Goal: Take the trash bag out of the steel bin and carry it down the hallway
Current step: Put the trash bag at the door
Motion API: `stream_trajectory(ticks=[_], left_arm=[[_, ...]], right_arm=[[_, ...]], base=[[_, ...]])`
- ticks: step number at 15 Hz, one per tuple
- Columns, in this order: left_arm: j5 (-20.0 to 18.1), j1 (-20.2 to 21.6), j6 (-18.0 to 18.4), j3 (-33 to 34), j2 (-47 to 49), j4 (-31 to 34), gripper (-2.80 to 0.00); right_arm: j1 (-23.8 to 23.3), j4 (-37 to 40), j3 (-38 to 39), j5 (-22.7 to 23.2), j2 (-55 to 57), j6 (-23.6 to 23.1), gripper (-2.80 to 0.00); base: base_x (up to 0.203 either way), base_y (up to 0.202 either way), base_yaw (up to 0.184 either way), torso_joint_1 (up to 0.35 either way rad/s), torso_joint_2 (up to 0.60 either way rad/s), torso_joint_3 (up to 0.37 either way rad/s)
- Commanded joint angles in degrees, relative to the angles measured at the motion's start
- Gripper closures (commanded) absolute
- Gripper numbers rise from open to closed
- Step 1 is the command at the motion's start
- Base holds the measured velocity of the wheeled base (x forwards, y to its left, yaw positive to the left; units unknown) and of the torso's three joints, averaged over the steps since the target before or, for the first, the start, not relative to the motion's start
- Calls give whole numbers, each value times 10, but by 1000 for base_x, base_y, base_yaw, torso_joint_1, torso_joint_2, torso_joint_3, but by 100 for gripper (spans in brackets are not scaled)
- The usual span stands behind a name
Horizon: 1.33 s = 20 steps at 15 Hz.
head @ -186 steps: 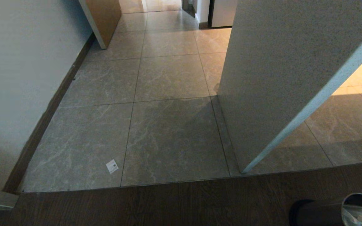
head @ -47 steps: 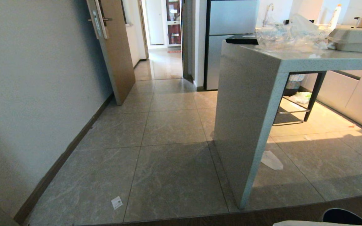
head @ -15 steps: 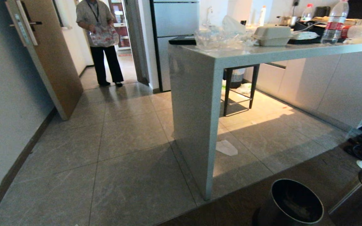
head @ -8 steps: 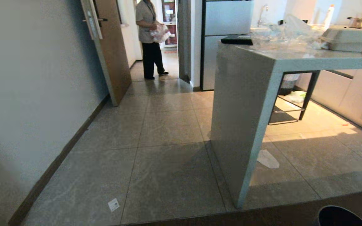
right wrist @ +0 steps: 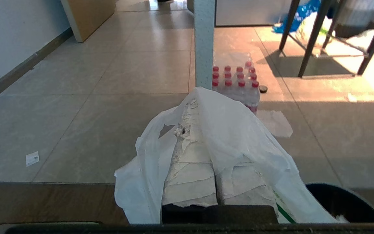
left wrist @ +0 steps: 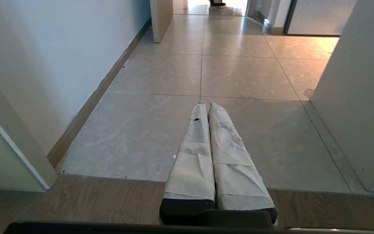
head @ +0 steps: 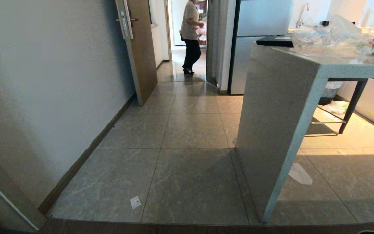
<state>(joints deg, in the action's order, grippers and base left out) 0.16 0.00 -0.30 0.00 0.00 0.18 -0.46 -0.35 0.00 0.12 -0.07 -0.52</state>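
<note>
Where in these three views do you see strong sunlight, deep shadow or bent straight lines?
Head view: the counter casts a dark shadow over the floor tiles, and wall edges bow. Right wrist view: sunlight glares under the table legs, beyond the trash bag. Left wrist view: even, the doorway bright.

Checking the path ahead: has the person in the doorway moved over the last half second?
Yes. The person has stepped toward the right door jamb, away from the wooden door.
</note>
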Motion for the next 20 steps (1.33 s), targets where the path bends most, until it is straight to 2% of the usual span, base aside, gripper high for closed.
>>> stream_trajectory(ticks=[1, 12, 18, 20], left_arm=[[0, 0, 0, 0, 0, 0, 0], [0, 0, 0, 0, 0, 0, 0], [0, 0, 1, 0, 0, 0, 0], [0, 0, 3, 0, 0, 0, 0]], right_arm=[[0, 0, 0, 0, 0, 0, 0], [0, 0, 0, 0, 0, 0, 0], [0, 0, 0, 0, 0, 0, 0], [0, -1, 0, 0, 0, 1, 0]], base=[[0, 0, 0, 0, 0, 0], [0, 5, 0, 0, 0, 0], [0, 167, -2, 2, 1, 1], [0, 37, 1, -1, 1, 1]])
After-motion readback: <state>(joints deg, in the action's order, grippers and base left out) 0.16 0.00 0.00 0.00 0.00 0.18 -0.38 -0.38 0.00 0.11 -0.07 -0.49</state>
